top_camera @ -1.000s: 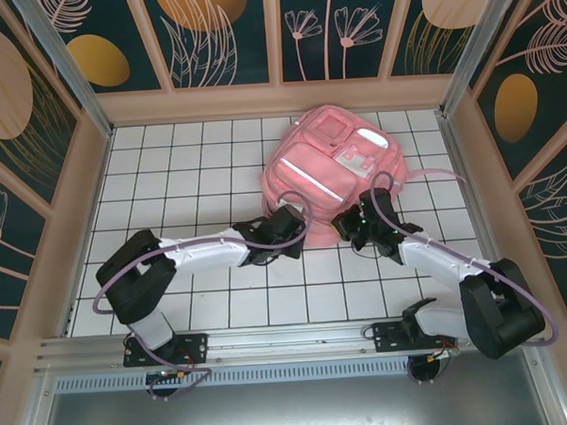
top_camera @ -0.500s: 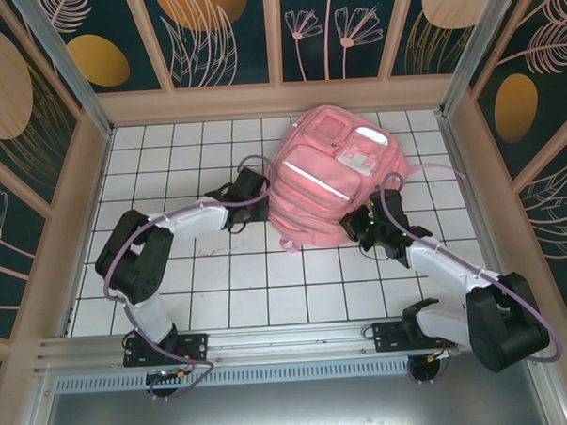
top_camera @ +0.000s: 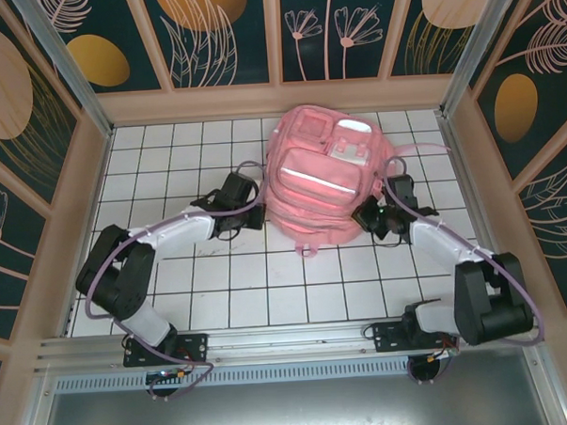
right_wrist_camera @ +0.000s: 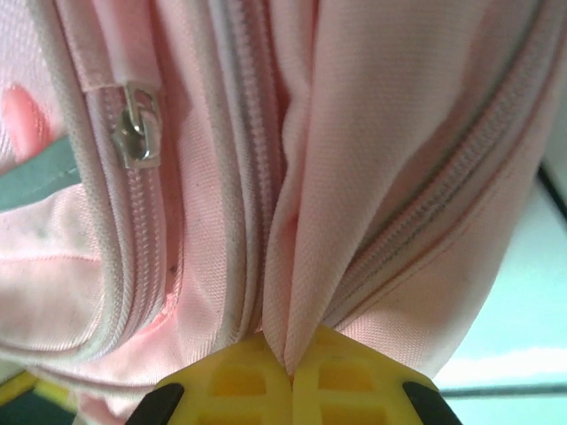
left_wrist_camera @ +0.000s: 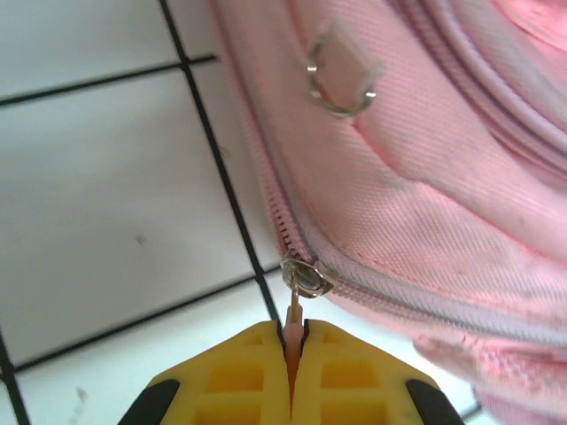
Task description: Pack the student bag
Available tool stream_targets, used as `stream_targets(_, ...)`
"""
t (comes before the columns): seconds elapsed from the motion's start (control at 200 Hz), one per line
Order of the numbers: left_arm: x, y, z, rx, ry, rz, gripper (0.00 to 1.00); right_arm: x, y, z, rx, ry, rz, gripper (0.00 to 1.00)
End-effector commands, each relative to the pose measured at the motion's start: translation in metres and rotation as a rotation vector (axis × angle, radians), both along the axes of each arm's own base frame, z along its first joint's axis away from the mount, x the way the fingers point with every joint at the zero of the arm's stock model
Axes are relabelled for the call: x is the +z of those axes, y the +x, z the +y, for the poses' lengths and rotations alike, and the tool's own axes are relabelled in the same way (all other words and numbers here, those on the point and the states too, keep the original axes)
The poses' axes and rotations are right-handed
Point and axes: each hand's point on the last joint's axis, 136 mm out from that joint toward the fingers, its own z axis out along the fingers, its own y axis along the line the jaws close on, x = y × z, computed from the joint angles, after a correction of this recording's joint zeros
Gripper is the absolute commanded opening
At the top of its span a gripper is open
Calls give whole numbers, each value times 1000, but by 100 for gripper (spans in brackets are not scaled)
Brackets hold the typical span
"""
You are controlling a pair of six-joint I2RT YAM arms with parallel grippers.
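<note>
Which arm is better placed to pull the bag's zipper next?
Left. The left gripper pinches the zipper pull on the student bag; the right gripper only clamps a fabric fold, probably bracing it.

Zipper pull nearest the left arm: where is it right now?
Left wrist view, bottom centre: the zipper pull is pinched in the left gripper, just below its slider on the student bag's edge.

White gridded table (top_camera: 168, 161) carries the student bag (top_camera: 325, 187), lying between left gripper (top_camera: 255, 206) and right gripper (top_camera: 366, 214); its strap (top_camera: 422, 149) trails past the right gripper, apparently on the tiles.
</note>
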Motion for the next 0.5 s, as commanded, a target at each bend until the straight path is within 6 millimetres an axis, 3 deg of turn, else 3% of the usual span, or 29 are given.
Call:
stream_targets(0.0, -3, -32, -12, -16, -6, 50, 0, 5, 35, -42, -11, -182, -73, 0)
stream_targets(0.245, 18, -59, -88, -82, -203, 92, 0, 16, 83, -73, 5, -234, -126, 2)
stream_targets(0.295, 14, -67, -100, -105, -219, 112, 0, 19, 89, -75, 1, -225, -134, 10)
stream_targets(0.305, 21, -64, -107, -110, -237, 102, 0, 20, 90, -75, 0, -221, -135, 13)
stream_targets(0.37, 24, -68, -124, -137, -262, 107, 0, 25, 92, -72, -12, -188, -136, 33)
stream_targets(0.425, 26, -71, -133, -147, -276, 112, 0, 32, 87, -68, -35, -142, -125, 41)
stream_targets(0.45, 15, -71, -135, -146, -258, 131, 0, 35, 83, -65, -51, -120, -115, 45)
stream_targets(0.495, 12, -72, -136, -145, -253, 136, 0, 43, 74, -58, -71, -90, -111, 50)
